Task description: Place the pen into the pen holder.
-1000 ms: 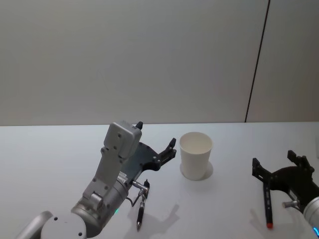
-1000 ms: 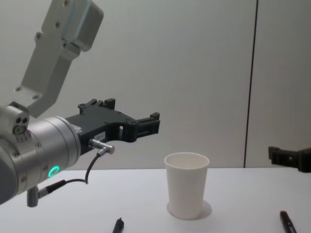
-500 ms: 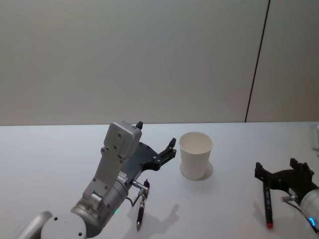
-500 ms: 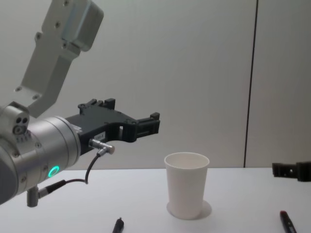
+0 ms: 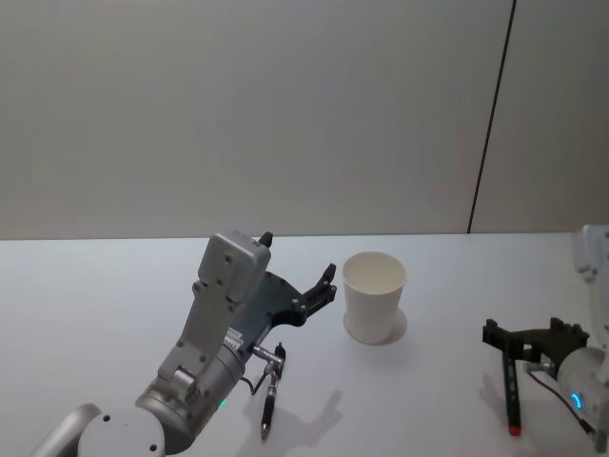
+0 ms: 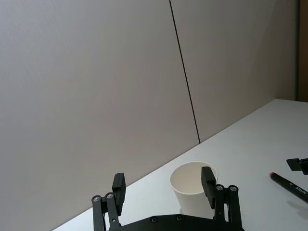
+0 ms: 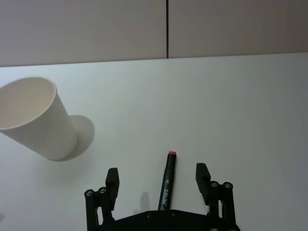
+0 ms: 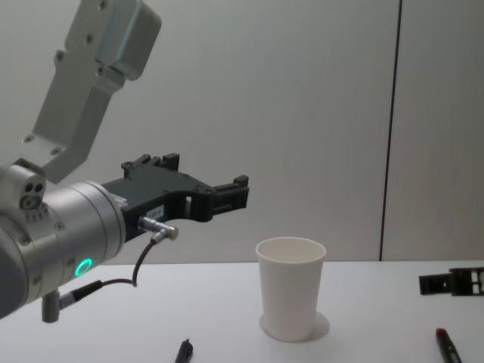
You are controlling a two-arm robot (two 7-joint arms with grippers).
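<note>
The pen holder, a white paper cup (image 5: 374, 297) (image 8: 290, 287) (image 7: 36, 120) (image 6: 192, 192), stands upright mid-table. A black pen with a red end (image 5: 511, 395) (image 7: 167, 183) (image 8: 448, 348) lies on the table to its right. My right gripper (image 5: 525, 330) (image 7: 157, 174) hovers low over that pen, open, with the pen lying between its two fingers and untouched. Another black pen (image 5: 269, 405) (image 8: 184, 352) lies on the table to the left. Above it my left gripper (image 5: 299, 255) (image 6: 162, 183) (image 8: 204, 172) is held up, open and empty, pointing toward the cup.
The white table (image 5: 105, 314) runs back to a plain grey wall with a dark vertical seam (image 5: 490, 124). My left arm's grey wrist and its cable (image 5: 249, 367) hang over the left pen.
My right gripper has drawn back and sunk lower over the red-ended pen. The left arm, both pens and the cup have stayed put.
</note>
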